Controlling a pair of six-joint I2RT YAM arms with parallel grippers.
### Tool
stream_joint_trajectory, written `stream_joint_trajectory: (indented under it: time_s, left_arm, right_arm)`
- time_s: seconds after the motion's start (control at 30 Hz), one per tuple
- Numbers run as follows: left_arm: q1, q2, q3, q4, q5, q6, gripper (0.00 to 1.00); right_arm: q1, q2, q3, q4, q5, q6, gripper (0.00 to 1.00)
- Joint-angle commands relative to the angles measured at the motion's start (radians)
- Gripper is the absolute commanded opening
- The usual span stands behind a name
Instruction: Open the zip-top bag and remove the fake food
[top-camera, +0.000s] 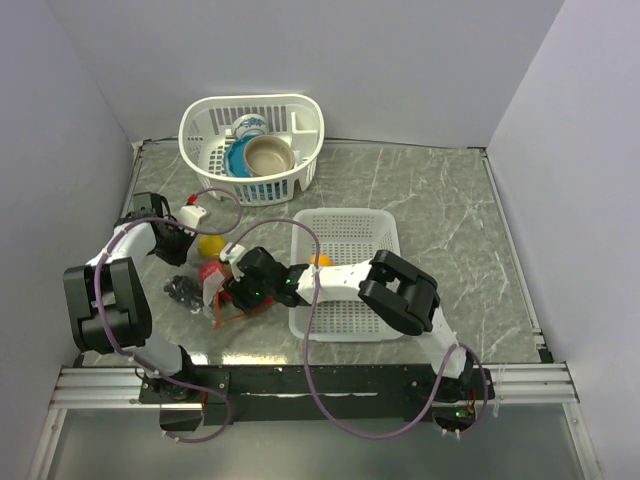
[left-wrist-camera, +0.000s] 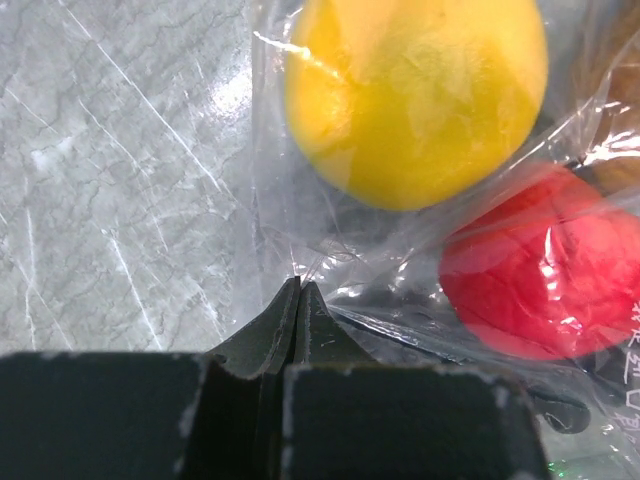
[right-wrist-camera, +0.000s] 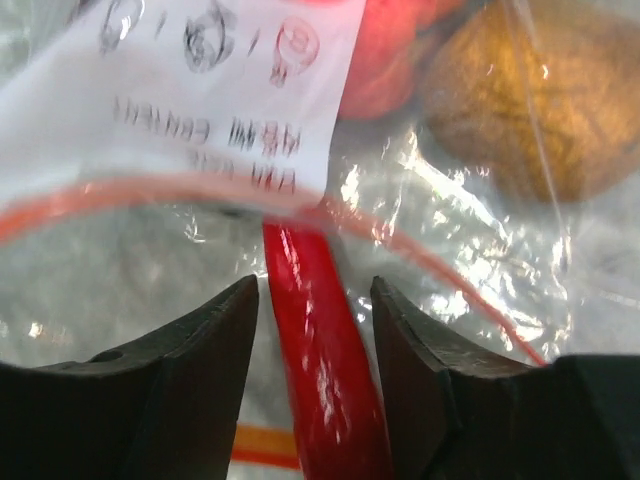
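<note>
The coming move turns on the chili (right-wrist-camera: 325, 390) and the right claw (right-wrist-camera: 315, 290). The chili lies straight in the gap between the two fingers, and its long axis runs directly away from the claw, so one finger flanks it on each side. The right claw is released: a thin sliver of space shows on either side of the chili, which is not yet gripped. By my reading, closing squarely across its width and pulling back along that axis is what the grasp calls for. The right arm is plainly the nearer one; seen from above, it reaches across the flat basket (top-camera: 350, 230) to the bag (top-camera: 215, 295).

Just beyond the right claw's tips, the zip strip (right-wrist-camera: 150, 190) curves in a wide orange-red loop. This suggests the mouth is parted, with the chili poking through it toward the claw. Further beyond sit a white label (right-wrist-camera: 200, 100) with printed writing, a red apple (right-wrist-camera: 390, 60) and a brownish fruit (right-wrist-camera: 530, 100), all behind clear, crinkly film.

The left claw (left-wrist-camera: 300, 286) is clenched, its tips meeting on the film at the bag's edge and apparently pinching a fold of it, which would anchor the bag against the pull. Ahead of that claw and to its right, inside the bag, lie a smooth yellow fruit (left-wrist-camera: 415, 95) and the apple, close together. To its left is bare marble-patterned bench (left-wrist-camera: 120, 180).
</note>
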Motion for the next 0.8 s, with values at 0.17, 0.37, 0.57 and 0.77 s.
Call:
stream_joint_trajectory:
  time_s: [0.17, 0.37, 0.57, 0.77]
  left_arm:
    - [-0.001, -0.031, 0.005, 0.012, 0.000, -0.013, 0.01]
    - [-0.002, -0.048, 0.013, 0.001, -0.001, -0.014, 0.01]
    - [-0.001, -0.051, 0.015, 0.007, -0.009, -0.027, 0.01]
    - [-0.002, -0.061, 0.073, -0.073, 0.055, -0.066, 0.01]
  right_arm:
    - [0.002, -0.067, -0.059, -0.109, -0.012, 0.007, 0.29]
    - [0.002, -0.082, -0.024, -0.161, -0.027, -0.008, 0.00]
    - [-0.006, -0.289, -0.094, -0.158, -0.056, -0.034, 0.00]
    - [-0.066, -0.559, -0.282, -0.139, -0.023, 0.005, 0.00]
